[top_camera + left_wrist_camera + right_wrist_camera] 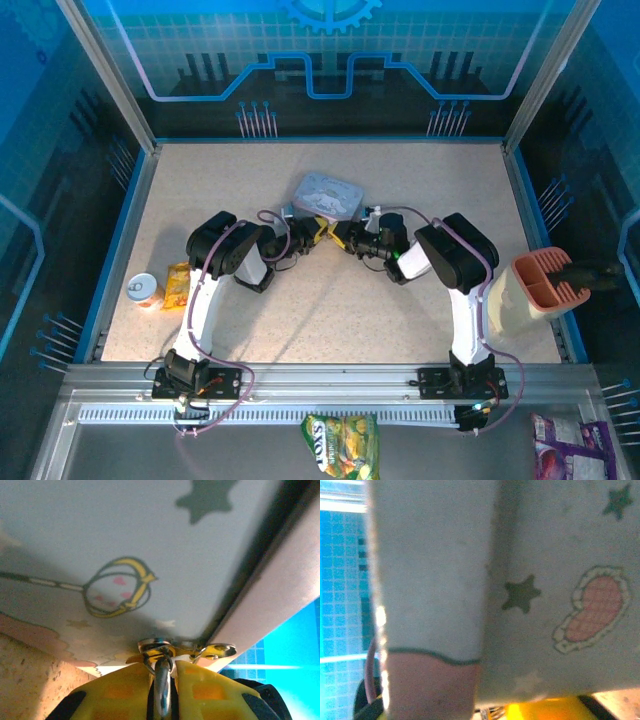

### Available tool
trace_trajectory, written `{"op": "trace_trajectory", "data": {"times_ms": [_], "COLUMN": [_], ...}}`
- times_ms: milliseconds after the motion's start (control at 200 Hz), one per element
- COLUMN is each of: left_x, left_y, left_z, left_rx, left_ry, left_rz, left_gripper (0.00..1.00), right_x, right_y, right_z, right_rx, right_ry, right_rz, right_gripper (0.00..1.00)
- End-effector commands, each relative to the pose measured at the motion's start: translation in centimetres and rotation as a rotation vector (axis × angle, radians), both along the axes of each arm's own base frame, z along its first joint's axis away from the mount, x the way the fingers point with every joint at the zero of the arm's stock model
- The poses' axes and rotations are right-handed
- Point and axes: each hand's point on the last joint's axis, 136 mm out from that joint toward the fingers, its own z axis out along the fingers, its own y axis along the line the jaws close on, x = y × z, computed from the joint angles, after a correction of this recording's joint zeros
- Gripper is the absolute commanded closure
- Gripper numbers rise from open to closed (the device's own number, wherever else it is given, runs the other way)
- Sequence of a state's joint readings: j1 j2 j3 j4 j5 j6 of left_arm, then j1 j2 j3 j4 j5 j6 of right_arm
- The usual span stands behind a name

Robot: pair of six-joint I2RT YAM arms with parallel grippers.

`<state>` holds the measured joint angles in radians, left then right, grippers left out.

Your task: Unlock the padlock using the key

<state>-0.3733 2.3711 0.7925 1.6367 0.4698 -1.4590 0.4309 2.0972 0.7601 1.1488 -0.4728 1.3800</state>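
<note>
**Steady the lock, then bring the key in straight**

Your left hand [162, 669] is pinched narrow on a thin silver loop. I take this for the shackle of the padlock [162, 692]; its dark body is hidden behind the yellow fingers [120, 690]. In the overhead view that puts the padlock at the middle of the frame, where the two hands meet, just below the grey tin [328, 193] and low over the surface [350, 320]. In the left wrist view the tin's printed face spreads across the upper frame, so the lock sits very near it, perhaps touching.

Your right hand [347, 240] points in from the right toward the same spot. It is fairly narrow, but you cannot tell from these pictures whether it has the key. The small silver pieces [220, 650] beside the loop are too blurred to name.

The step in hand, as I judge it, is seating and turning the key.
- Hold the left grip firm and motionless.
- Give the right hand room away from the tin.
- Approach slowly along the keyway's line.
- Turn with the wrist alone, letting the left hand resist the twist.

Watch that the thin loop does not slip between the pads. A clamped shackle may also not spring free.
</note>
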Motion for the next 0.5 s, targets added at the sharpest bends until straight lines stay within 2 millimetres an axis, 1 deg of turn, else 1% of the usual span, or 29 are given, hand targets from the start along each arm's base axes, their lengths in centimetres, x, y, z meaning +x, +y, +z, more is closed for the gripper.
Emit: {"op": "trace_trajectory", "data": {"times_ms": [0,60,95,145,230,330,355,440,495], "left_x": [-7.9,-7.7,-7.7,-7.4,-7.2,-7.4,-7.4,-7.5,-7.5], "left_y": [-0.2,0.0,0.1,0.1,0.2,0.2,0.2,0.4,0.3], "left_z": [-13.2,-13.3,-13.3,-13.2,-13.1,-13.2,-13.1,-13.2,-13.1], "left_rx": [0.177,0.176,0.174,0.171,0.169,0.169,0.168,0.174,0.172], "left_ry": [0.425,0.428,0.433,0.43,0.43,0.431,0.431,0.431,0.428], "left_rz": [-0.124,-0.111,-0.106,-0.102,-0.096,-0.101,-0.101,-0.1,-0.103], "left_gripper": [1.0,1.0,1.0,1.0,1.0,1.0,1.0,1.0,1.0], "right_x": [0.0,-0.6,-1.0,-1.5,-2.5,-3.8,-4.1,-4.3,-4.3], "right_y": [-0.7,-1.0,-1.5,-2.0,-2.6,-2.5,-2.5,-2.8,-2.7], "right_z": [1.8,1.6,1.1,1.3,1.0,2.2,2.3,1.9,1.6], "right_rx": [0.025,0.026,0.024,0.03,0.006,-0.037,-0.053,-0.105,-0.113], "right_ry": [-0.067,-0.065,-0.053,-0.07,-0.087,-0.192,-0.202,-0.173,-0.154], "right_rz": [-0.045,-0.05,-0.057,-0.064,-0.044,0.026,0.04,0.047,0.046], "right_gripper": [0.63,0.59,0.59,0.59,0.59,0.61,0.62,0.62,0.62]}}
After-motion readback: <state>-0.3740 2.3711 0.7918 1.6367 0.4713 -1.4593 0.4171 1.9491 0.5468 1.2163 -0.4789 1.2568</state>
